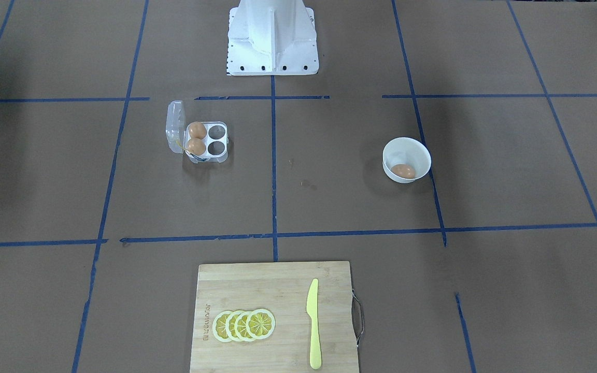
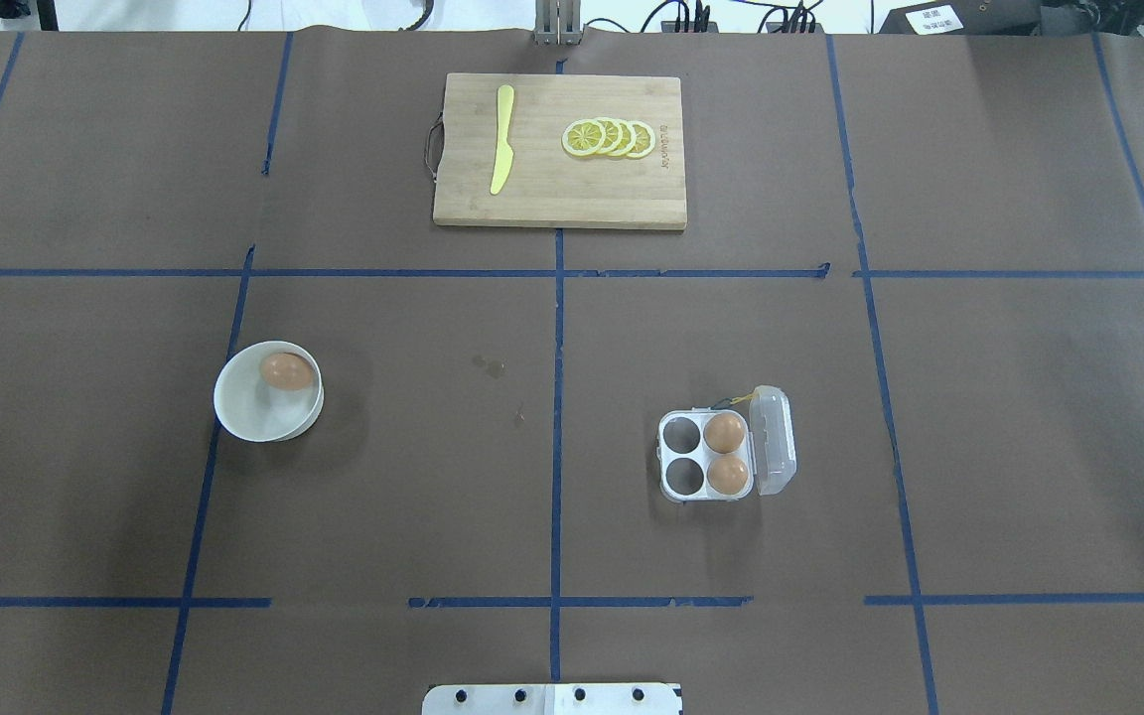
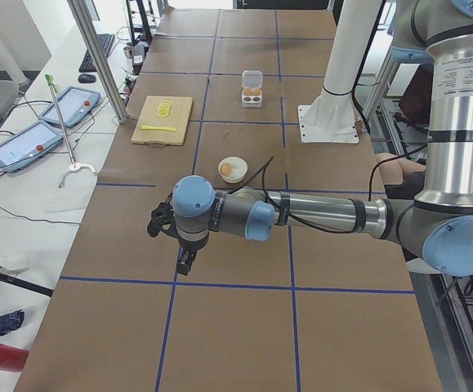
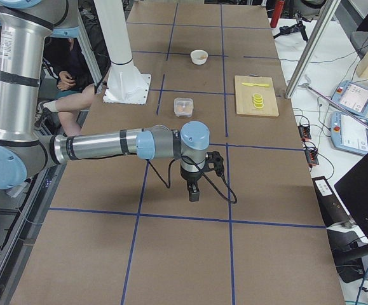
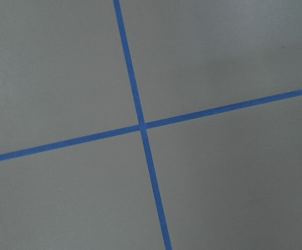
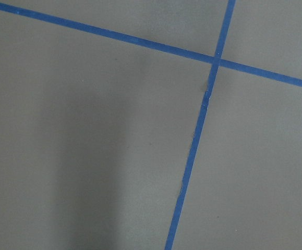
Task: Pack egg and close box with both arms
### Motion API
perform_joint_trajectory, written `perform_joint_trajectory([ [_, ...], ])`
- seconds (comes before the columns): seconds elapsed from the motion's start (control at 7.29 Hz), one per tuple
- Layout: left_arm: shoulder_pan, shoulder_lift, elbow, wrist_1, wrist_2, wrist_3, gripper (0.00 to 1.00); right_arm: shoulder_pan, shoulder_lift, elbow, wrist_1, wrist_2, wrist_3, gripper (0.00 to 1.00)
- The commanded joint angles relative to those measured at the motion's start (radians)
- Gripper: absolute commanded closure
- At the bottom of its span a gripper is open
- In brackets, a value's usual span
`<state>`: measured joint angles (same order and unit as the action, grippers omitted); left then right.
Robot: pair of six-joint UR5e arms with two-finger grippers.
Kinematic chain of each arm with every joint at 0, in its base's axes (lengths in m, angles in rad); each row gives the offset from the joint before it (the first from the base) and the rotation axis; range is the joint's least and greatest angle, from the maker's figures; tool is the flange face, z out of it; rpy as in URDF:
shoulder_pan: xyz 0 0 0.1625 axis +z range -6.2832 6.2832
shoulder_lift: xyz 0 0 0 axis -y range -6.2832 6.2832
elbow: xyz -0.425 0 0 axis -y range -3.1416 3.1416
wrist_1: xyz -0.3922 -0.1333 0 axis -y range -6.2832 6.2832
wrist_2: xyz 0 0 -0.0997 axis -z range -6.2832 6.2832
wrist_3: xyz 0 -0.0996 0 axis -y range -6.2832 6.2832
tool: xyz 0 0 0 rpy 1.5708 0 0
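While neither arm has yet gone to anything, you are at the very first step, the fetching of the egg (image 2: pixel 286 371). It lies in the white bowl (image 2: pixel 234 417) on the left half of the table (image 2: pixel 433 497), against the bowl's far wall. The box (image 2: pixel 704 455) sits well apart on the right half, a little nearer the robot. Its lid (image 2: pixel 774 441) is thrown open on the right. Two other eggs (image 2: pixel 724 432) fill the right-hand cells, and the two left-hand cells (image 2: pixel 680 434) are free.

The left gripper (image 3: pixel 183 260) hangs pointing down over bare table, well out to the left of the bowl. The right gripper (image 4: pixel 194 189) hangs the same way, far out to the right of the box. You see them only from the table's ends, so you cannot tell how wide either stands. Neither seems to carry anything, though at that range I would not swear to it.

Next, I judge, you bring the left arm (image 3: pixel 326 216) in over the bowl and come straight down. One finger must slip between egg and far wall, and the grip must be soft. After that comes the carry across to a free left-hand cell.
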<state>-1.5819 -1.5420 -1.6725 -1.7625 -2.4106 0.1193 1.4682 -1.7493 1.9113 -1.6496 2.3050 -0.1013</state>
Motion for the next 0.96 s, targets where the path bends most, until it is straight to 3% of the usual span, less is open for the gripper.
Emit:
perform_joint_trajectory([
  [0.0, 0.006, -0.003, 0.004, -0.145, -0.001, -0.007, 0.00, 0.000, 0.063, -0.001, 0.001, -0.004, 0.008, 0.00],
  [0.27, 0.010, -0.007, 0.005, -0.332, 0.005, -0.009, 0.00, 0.000, 0.155, -0.009, 0.001, -0.007, 0.046, 0.00],
  [0.55, 0.013, -0.044, 0.061, -0.533, -0.004, -0.007, 0.00, 0.000, 0.172, -0.021, -0.001, -0.004, 0.125, 0.00],
  [0.82, 0.060, -0.072, 0.059, -0.598, 0.001, -0.099, 0.00, 0.000, 0.166, -0.023, 0.035, -0.002, 0.089, 0.00],
])
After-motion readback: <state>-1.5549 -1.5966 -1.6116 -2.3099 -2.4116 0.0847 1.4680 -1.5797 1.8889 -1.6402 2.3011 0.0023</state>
